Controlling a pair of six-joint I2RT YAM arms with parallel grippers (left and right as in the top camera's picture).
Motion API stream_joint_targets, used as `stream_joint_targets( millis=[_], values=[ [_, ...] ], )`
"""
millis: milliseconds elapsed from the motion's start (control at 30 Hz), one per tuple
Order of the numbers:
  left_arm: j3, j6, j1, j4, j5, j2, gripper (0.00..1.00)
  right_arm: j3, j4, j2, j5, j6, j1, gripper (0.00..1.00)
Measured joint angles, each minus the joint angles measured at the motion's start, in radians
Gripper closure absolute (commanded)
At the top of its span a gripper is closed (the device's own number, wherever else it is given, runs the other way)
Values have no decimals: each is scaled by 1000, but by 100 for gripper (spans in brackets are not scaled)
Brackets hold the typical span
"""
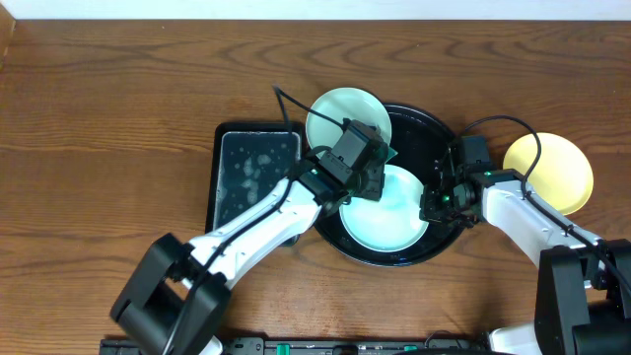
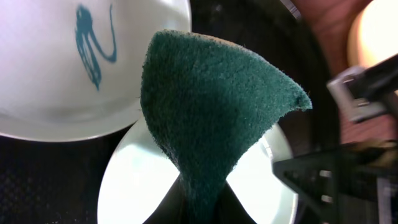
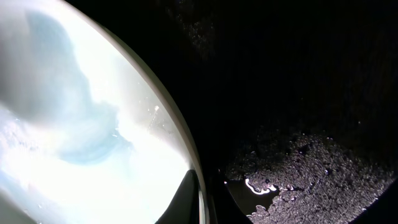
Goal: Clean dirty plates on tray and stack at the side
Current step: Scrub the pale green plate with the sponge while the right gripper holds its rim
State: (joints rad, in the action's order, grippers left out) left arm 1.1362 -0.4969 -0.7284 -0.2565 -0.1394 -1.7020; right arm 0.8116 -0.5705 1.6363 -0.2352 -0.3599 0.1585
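Note:
A pale mint plate [image 1: 386, 219] lies in the round black tray [image 1: 430, 138]. My right gripper [image 1: 432, 209] is shut on that plate's right rim [image 3: 198, 186], one finger above it and one below. My left gripper [image 1: 375, 166] hangs over the plate's upper left part, shut on a dark green scouring pad [image 2: 211, 106] that fans out beyond the jaws. A second mint plate [image 1: 340, 110] with a teal squiggle [image 2: 92, 43] rests on the tray's upper left rim. A pale yellow plate [image 1: 554, 174] sits on the table to the right of the tray.
A rectangular black tray [image 1: 254, 177] with wet patches lies left of the round tray, under my left arm. The round tray's floor [image 3: 323, 168] is wet and speckled. Cables [image 1: 286, 99] run behind both arms.

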Motion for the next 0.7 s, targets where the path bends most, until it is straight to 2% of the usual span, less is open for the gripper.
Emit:
stream_joint_targets(
  millis=[167,400,700],
  values=[
    [0,0,-3,22,0,-7,91,0,4,0,0,0,0,99],
    [0,0,-43,146,1,-107,91,0,3,0,-1,0,0,99],
    [0,0,-135,156,0,-211,91,0,3,0,-1,0,0,99]
  ],
)
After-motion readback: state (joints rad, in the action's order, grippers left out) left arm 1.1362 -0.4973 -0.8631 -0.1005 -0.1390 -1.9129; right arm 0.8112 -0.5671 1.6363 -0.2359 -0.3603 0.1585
